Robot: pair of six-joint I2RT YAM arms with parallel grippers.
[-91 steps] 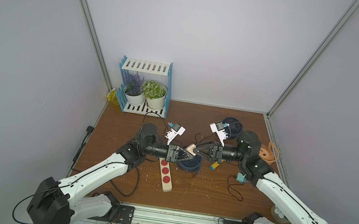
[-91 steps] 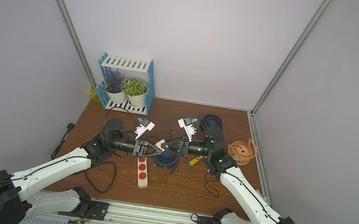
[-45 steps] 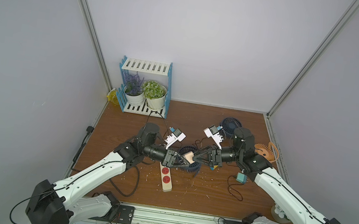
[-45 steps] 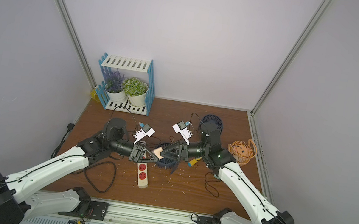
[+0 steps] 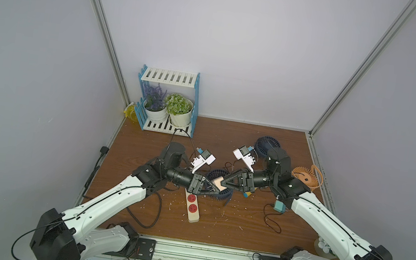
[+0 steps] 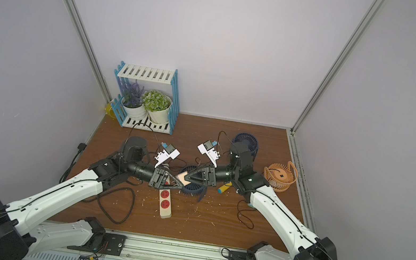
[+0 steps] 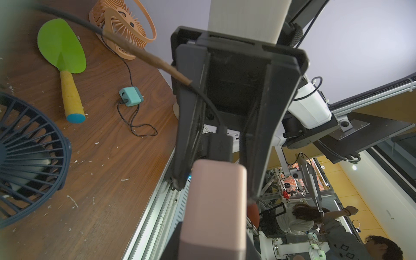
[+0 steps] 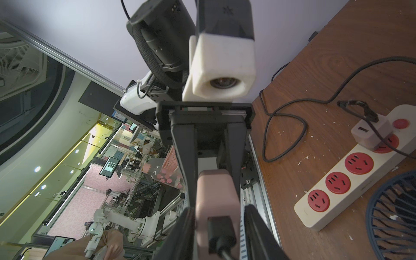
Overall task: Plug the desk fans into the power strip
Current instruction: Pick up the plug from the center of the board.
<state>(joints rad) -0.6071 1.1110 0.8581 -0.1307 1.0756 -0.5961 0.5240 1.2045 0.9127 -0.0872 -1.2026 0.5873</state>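
The left gripper pinches a pink adapter above the middle of the desk. The right gripper straddles its plug end; whether it touches, I cannot tell. The power strip lies beneath, toward the front edge.

The left arm and right arm wear glossy white shells between black joint housings, with a thin black cable along each. The left hand and right hand are matte black, with long tapered fingers. A white printed camera housing tops each wrist.
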